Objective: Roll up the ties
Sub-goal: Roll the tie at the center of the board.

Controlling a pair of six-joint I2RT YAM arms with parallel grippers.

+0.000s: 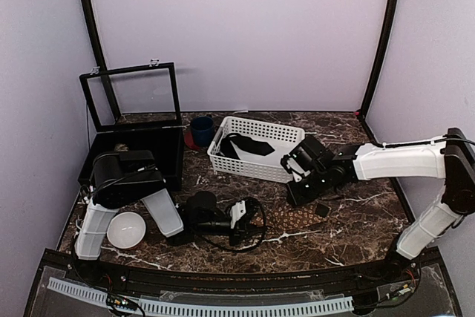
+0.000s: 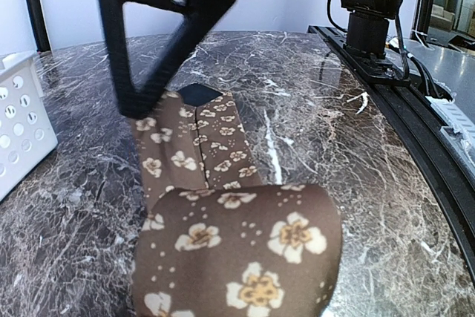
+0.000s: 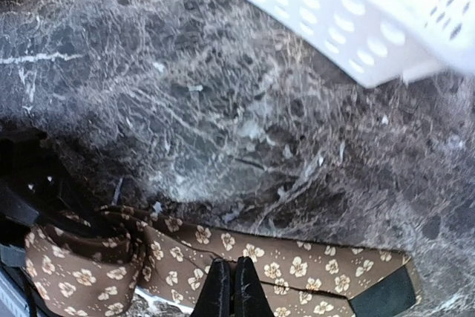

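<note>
While left gripper (image 1: 249,220) has the tie (image 2: 237,257) coiled round it, jaws hidden, can't tell their state, the tail lies flat on table (image 1: 364,209); right gripper (image 3: 230,291), fingers pressed together, moves just above it.

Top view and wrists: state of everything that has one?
tie: flat on the table, one end rolled up
left pincer: shut on the rolled end
right pincer: shut, tips above the flat stretch
black box: lid open, standing up
white basket: upright, dark cloth inside
blue cup: upright
white bowl: upright
</note>
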